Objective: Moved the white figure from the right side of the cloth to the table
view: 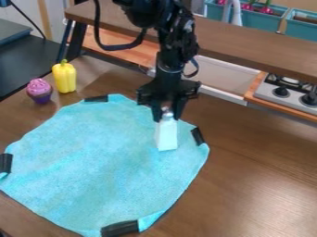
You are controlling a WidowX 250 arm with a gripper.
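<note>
Bkgd teal bin point(255, 20) w/ pink bits point(266, 9) — white bottle in claw point(167, 116)

The table point(260, 185) is viewed from above at a slant, the camera being faced across it toward the raised wooden shelf point(248, 46) and the stove point(282, 95) at the far side. The cloth point(105, 157) is seen from fairly near, framed almost whole, with teal planters point(256, 19) caught along the top edge.
</note>
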